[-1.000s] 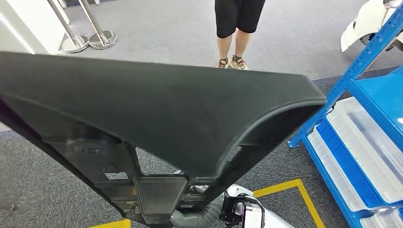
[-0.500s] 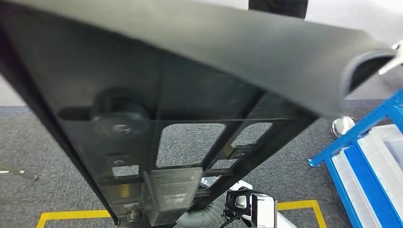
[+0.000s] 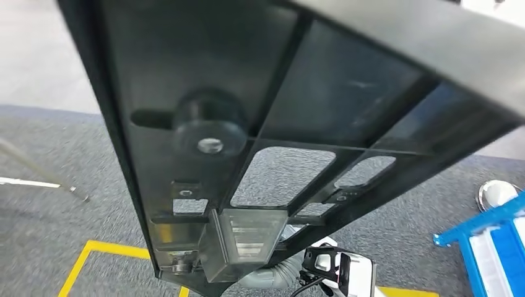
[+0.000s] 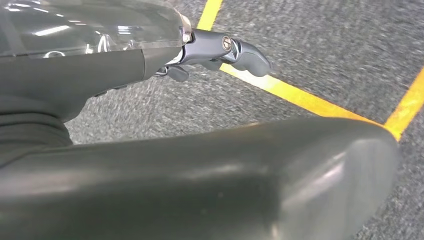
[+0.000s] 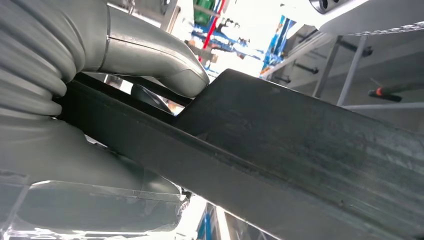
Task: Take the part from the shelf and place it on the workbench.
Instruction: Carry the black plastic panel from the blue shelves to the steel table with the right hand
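Grey carpet (image 3: pixel 56 241) with yellow floor tape (image 3: pixel 80 263) lies below, a blue shelf (image 3: pixel 489 247) at the right edge. A large black plastic part (image 3: pixel 247 99) is held high, close to the head camera, ribbed underside showing. The right hand (image 5: pixel 100 100) clamps its edge between thumb and fingers; the left hand (image 4: pixel 220 50) holds nothing, fingers loose above the carpet.

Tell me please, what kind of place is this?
Probably an indoor workshop or industrial test hall. Signs: grey carpet floor with yellow floor marking, blue metal shelving holding white bins, and the large black part that the right hand grips.
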You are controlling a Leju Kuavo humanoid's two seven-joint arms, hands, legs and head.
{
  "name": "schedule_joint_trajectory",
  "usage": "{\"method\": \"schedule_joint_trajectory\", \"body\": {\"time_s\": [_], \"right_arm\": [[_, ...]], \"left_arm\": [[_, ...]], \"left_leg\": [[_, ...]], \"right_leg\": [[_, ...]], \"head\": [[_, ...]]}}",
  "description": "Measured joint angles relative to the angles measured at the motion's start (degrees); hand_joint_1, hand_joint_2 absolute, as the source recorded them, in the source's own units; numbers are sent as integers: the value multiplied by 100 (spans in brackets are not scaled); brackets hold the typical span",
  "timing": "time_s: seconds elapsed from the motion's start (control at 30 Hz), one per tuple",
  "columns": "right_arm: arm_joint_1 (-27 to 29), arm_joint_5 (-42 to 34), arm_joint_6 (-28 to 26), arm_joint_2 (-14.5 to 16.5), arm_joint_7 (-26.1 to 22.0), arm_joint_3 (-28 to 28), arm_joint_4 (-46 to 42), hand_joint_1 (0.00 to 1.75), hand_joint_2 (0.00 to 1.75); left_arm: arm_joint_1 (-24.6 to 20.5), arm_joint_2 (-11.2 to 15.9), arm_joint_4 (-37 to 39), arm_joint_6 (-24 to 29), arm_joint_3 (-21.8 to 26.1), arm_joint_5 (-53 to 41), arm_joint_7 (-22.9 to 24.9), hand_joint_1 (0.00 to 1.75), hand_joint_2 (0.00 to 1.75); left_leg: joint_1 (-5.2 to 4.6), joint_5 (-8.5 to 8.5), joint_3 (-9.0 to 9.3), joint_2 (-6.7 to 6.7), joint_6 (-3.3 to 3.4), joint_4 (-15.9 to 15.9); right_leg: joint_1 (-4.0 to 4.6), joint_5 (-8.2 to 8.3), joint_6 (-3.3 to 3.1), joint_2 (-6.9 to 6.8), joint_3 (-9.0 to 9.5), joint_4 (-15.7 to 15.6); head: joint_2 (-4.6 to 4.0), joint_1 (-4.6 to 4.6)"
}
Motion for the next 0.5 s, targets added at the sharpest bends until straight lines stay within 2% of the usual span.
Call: {"method": "schedule_joint_trajectory", "body": {"time_s": [0.03, 0.07, 0.1, 0.13, 0.17, 0.23, 0.27, 0.33, 0.37, 0.4, 0.43, 0.47, 0.5], "right_arm": [[7, 1, -1, 0, 0, -5, -16, 175, 175], [10, 1, -1, 0, 0, -8, -33, 175, 175], [12, 1, -1, 0, 0, -11, -50, 175, 175], [14, 1, -1, 0, 0, -15, -65, 175, 175], [16, 1, -1, 0, 0, -18, -73, 175, 175], [19, 2, -1, 3, 0, -21, -82, 175, 175], [18, 3, 2, 7, 1, -21, -88, 175, 175], [15, -5, 19, 16, -1, -25, -100, 175, 175], [18, -10, 33, 17, 0, -29, -99, 175, 175], [24, -15, 52, 16, 0, -33, -93, 175, 175], [31, -17, 74, 15, 1, -35, -84, 175, 175], [33, -16, 95, 15, 2, -37, -75, 175, 175], [33, -16, 111, 16, 2, -36, -69, 175, 175]], "left_arm": [[3, 11, 0, -15, -1, -10, -14, 0, 0], [-2, 23, -1, -25, -2, -16, -23, 0, 0], [-13, 37, -1, -32, -3, -17, -31, 0, 0], [-26, 49, -2, -35, -4, -17, -38, 0, 0], [-32, 59, -2, -36, -5, -17, -42, 0, 0], [-21, 73, -2, -37, -5, -16, -46, 0, 0], [-10, 77, -2, -38, -5, -16, -49, 0, 0], [-17, 77, -2, -40, -5, -14, -51, 0, 0], [-29, 73, -2, -42, -5, -11, -52, 0, 0], [-42, 69, -2, -43, -5, -6, -51, 0, 0], [-48, 64, -2, -43, -5, 3, -50, 0, 0], [-46, 58, -2, -42, -5, 13, -50, 0, 0], [-41, 50, -2, -40, -4, 21, -49, 0, 0]], "left_leg": [[-7, 187, 204, 59, 19, -362], [-29, 336, 439, 200, 54, -795], [-60, 444, 626, 319, 105, -1148], [-91, 493, 737, 407, 157, -1374], [-118, 488, 766, 440, 203, -1464], [-116, 511, 763, 301, 271, -1490], [-99, 531, 782, 233, 298, -1521], [-54, 577, 823, 103, 349, -1577], [-48, 587, 819, 36, 362, -1583], [-44, 592, 808, -36, 372, -1580], [-43, 594, 800, -116, 376, -1575], [-41, 594, 797, -199, 375, -1567], [-37, 590, 797, -286, 369, -1555]], "right_leg": [[6, -11, 6, -68, 14, 0], [14, -23, 18, -130, 32, 0], [30, -37, 36, -188, 48, 1], [44, -49, 59, -242, 61, 2], [54, -57, 84, -297, 71, 1], [66, -76, 142, -407, 90, -7], [61, -108, 176, -374, 98, 20], [41, -334, 231, -77, -34, 372], [17, -515, 249, 127, -193, 726], [2, -698, 263, 257, -402, 1143], [-9, -814, 277, 313, -589, 1493], [-19, -821, 288, 333, -699, 1671], [-30, -710, 294, 342, -701, 1622]], "head": [[0, 0], [0, 0], [0, 0], [0, 0], [0, 0], [0, 0], [0, 1], [1, 2], [1, 2], [1, 2], [0, 2], [0, 1], [0, 1]]}}
